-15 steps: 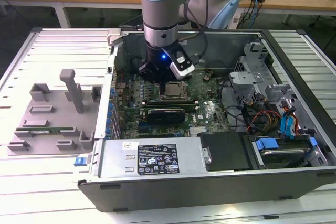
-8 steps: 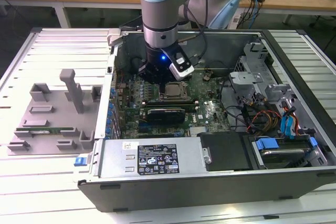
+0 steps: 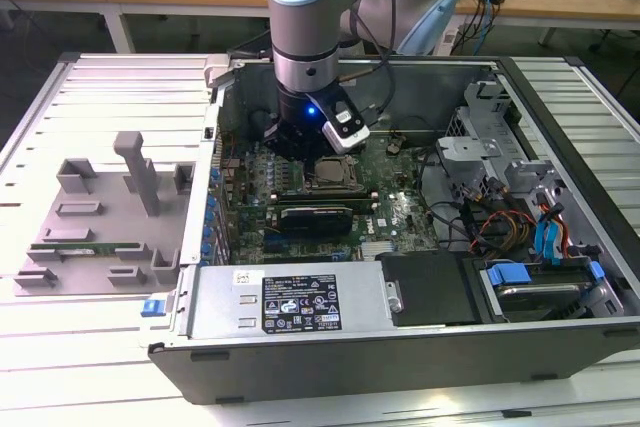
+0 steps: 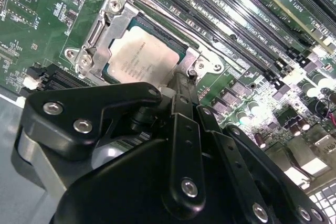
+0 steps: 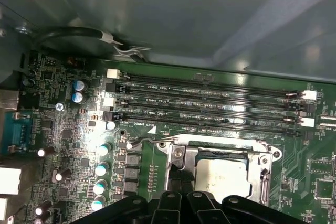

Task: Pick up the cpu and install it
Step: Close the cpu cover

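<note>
In the exterior view, my arm (image 3: 310, 7) reaches down into one open computer case (image 3: 560, 147) that lies on the slatted table (image 3: 100, 87), about the middle of the frame. My claw (image 3: 303, 152) hangs low over the green motherboard (image 3: 400, 212), right at the socket (image 3: 330, 175). One grey holder (image 3: 100, 217) stands on the table at the exterior view's left. One thin green memory stick (image 3: 75, 237) lies in it.

In the second wrist view, the one cpu (image 4: 137, 59) lies flat in its socket, silvery top up, with the metal frame (image 4: 100, 35) around it. My claw (image 4: 181, 82) is at the socket's edge, just beside the cpu. It is shut and empty.

In the first wrist view, I count four long black memory slots (image 5: 210, 103) running side by side next to the socket. The cpu (image 5: 220, 174) sits inside the metal frame, and my claw (image 5: 177, 177) is just beside it.
</note>
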`<action>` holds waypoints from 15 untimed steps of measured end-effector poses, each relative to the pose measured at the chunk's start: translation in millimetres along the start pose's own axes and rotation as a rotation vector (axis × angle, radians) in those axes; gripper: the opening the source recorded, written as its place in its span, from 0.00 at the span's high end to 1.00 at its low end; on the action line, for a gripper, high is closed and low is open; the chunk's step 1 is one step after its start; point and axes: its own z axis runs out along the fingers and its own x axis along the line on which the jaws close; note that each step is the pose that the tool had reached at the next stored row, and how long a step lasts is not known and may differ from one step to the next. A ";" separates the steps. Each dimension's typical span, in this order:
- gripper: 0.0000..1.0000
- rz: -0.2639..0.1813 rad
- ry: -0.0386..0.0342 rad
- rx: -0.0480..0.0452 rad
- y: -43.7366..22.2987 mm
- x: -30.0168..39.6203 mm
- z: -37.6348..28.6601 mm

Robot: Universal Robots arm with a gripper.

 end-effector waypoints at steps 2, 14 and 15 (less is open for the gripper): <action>0.89 0.000 -0.0003 -0.0004 0.1 0.0 -0.1; 0.89 0.000 0.0005 -0.0004 -0.5 -10.0 -20.8; 0.89 0.000 0.0018 -0.0005 -1.6 -16.5 -20.5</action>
